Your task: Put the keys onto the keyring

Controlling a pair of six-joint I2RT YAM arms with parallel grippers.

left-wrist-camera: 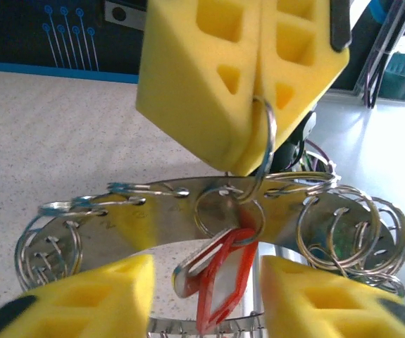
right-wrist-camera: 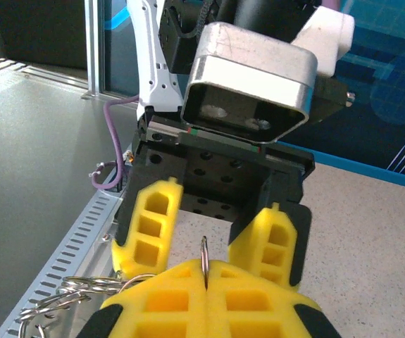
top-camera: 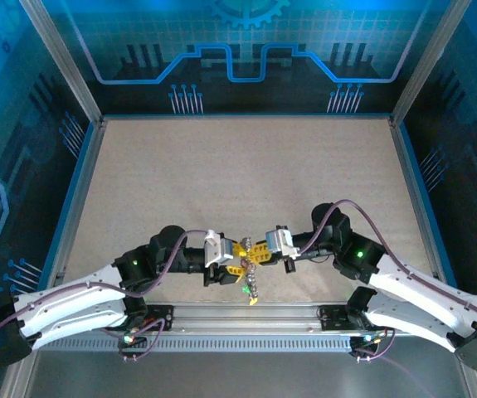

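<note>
Tightly, right claw (right-wrist-camera: 206, 278) on small ring (right-wrist-camera: 203, 246).

The left gripper (left-wrist-camera: 206, 296) and right gripper (left-wrist-camera: 244, 158) have bright yellow fingers with black backs. The keyring (left-wrist-camera: 153, 211) is shiny silver-grey, tinted yellow where it mirrors the fingers. The loops (left-wrist-camera: 343, 236) on it and the ring (left-wrist-camera: 268, 134) are plain silver. The key (left-wrist-camera: 220, 278) has a red head and a silver blade. The table (top-camera: 221, 182) is beige with fine speckles, edged in blue. The walls (top-camera: 246, 50) are deep blue with a lighter grid and circuit lines. The arms (top-camera: 72, 303) are white and black, with purple cables (top-camera: 172, 257) and green lights (top-camera: 134, 264).
</note>
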